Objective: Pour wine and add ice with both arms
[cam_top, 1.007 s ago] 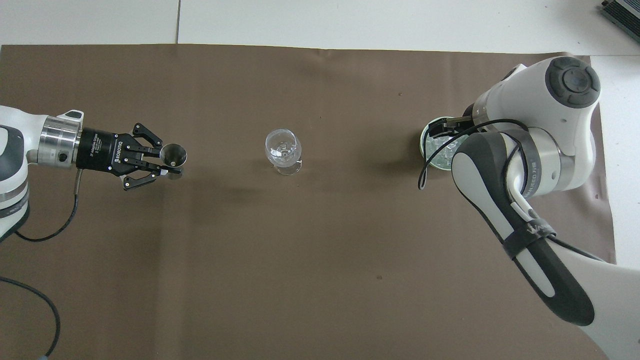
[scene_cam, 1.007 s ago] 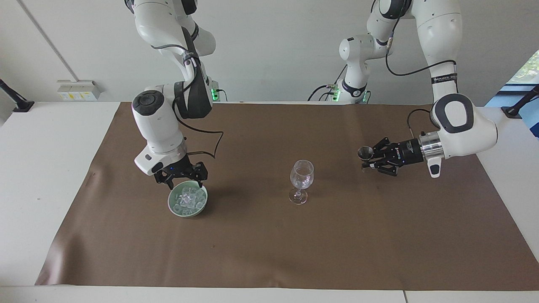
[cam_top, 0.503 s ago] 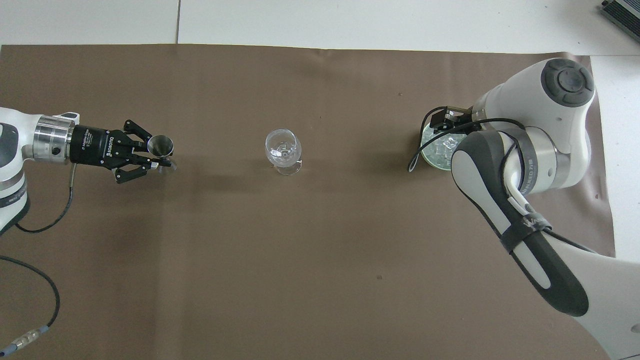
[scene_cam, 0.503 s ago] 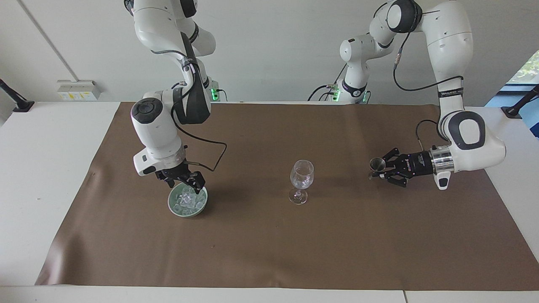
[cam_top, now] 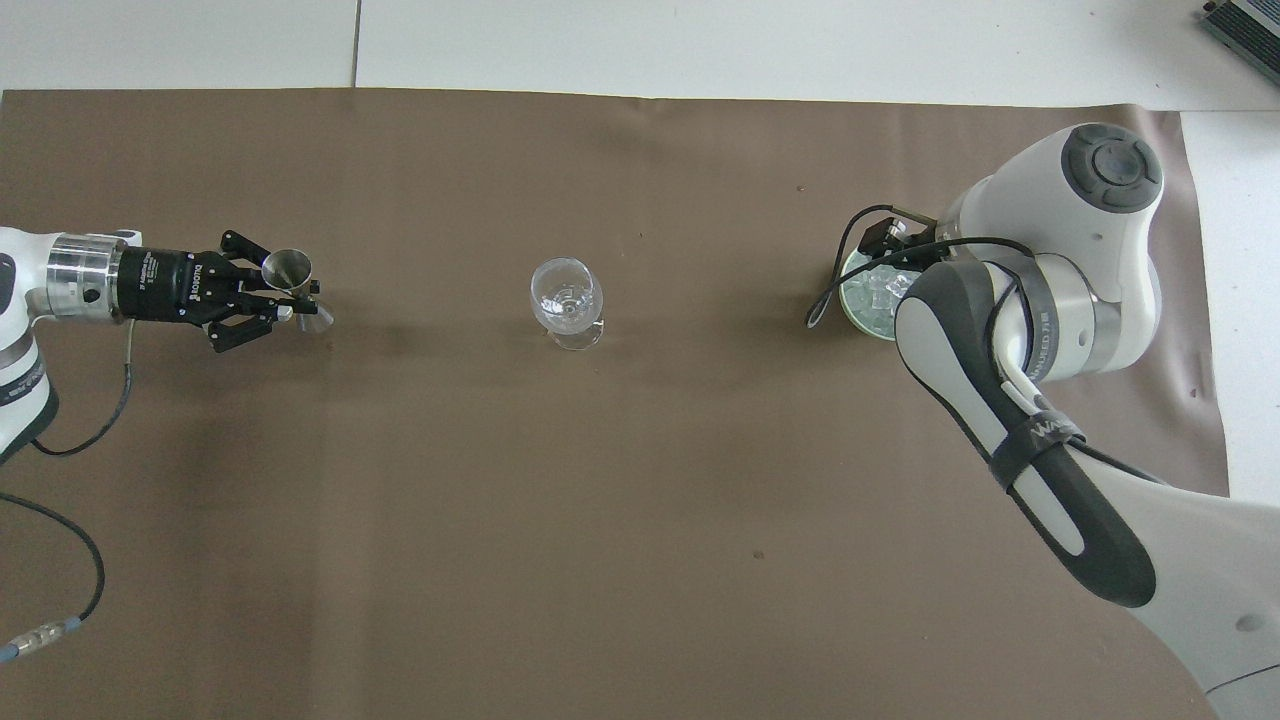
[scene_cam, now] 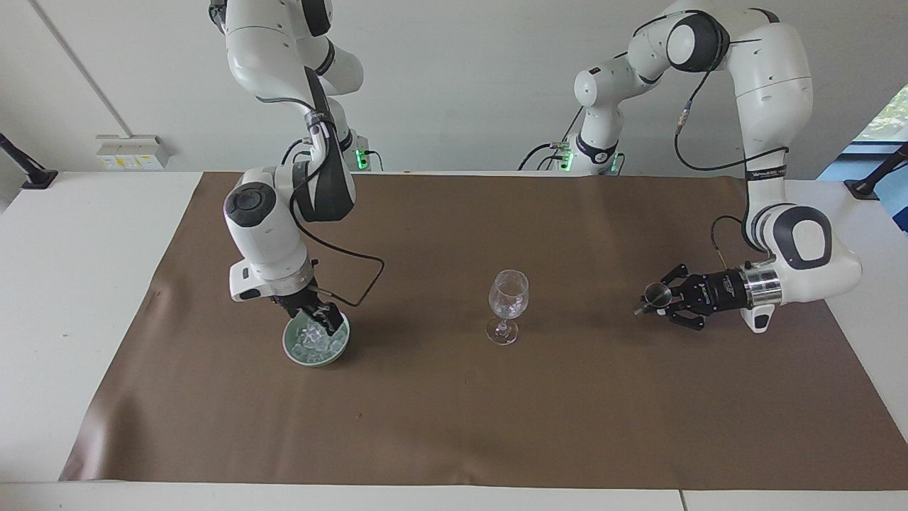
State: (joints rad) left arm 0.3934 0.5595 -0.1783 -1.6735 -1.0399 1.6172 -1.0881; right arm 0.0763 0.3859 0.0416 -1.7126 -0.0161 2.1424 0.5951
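A clear stemmed wine glass stands upright at the middle of the brown mat. Toward the right arm's end sits a pale green bowl heaped with ice. My right gripper points down into the bowl, open, its fingertips among the ice; in the overhead view the arm's wrist hides it. Toward the left arm's end, low over the mat, my left gripper lies level, shut on a small metal jigger that is tilted. No wine shows in either view.
The brown mat covers most of the white table. A black cable loops from the right wrist beside the bowl. Another cable hangs in the air from the left arm.
The left gripper carried the jigger lower and away from the glass, toward the left arm's end. The right gripper turned and sank into the bowl of ice.
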